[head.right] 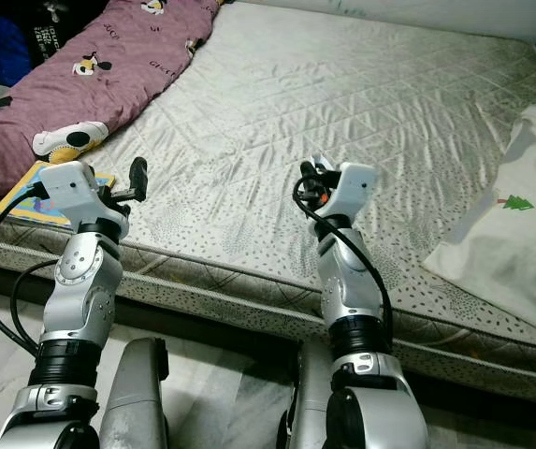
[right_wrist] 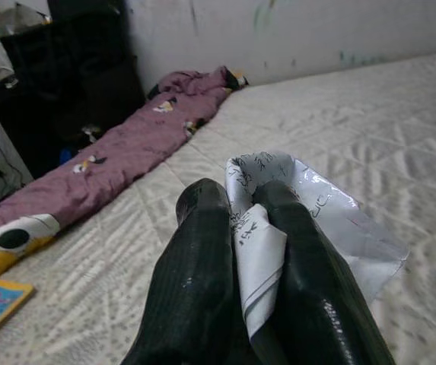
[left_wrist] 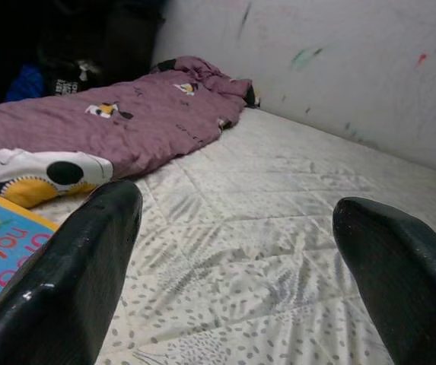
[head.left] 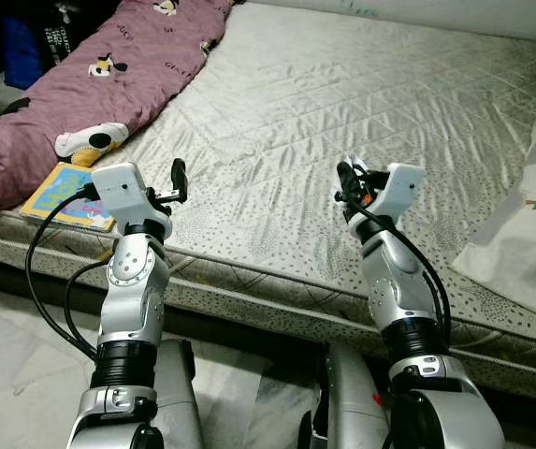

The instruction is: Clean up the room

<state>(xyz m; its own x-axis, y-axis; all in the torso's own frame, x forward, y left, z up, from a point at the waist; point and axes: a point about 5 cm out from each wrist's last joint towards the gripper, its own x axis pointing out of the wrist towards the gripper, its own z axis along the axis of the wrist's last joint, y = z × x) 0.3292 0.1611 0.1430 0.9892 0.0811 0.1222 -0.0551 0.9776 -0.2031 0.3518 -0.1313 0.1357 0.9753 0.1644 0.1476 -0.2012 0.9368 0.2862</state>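
Above the near edge of the bare mattress, both silver arms were raised. The right gripper had its two black fingers pinched tight on a crumpled scrap of white paper with black printing on it (part of it glossy, perhaps plastic film), held over the mattress close to its near edge, roughly midway along it. The left gripper hovered near the mattress's near left corner with its fingers spread wide and nothing between them.

Along the left edge of the mattress lay a long purple blanket printed with small cartoon figures, bunched up and running from the far left corner toward the near left corner. Just beside its near end sat a white, yellow and black patterned piece, which could have been part of the blanket or a separate soft thing. A colourful children's book lay flat at the near left corner, touching the blanket's edge. At the right edge rested a white pillow with a small green tree print.
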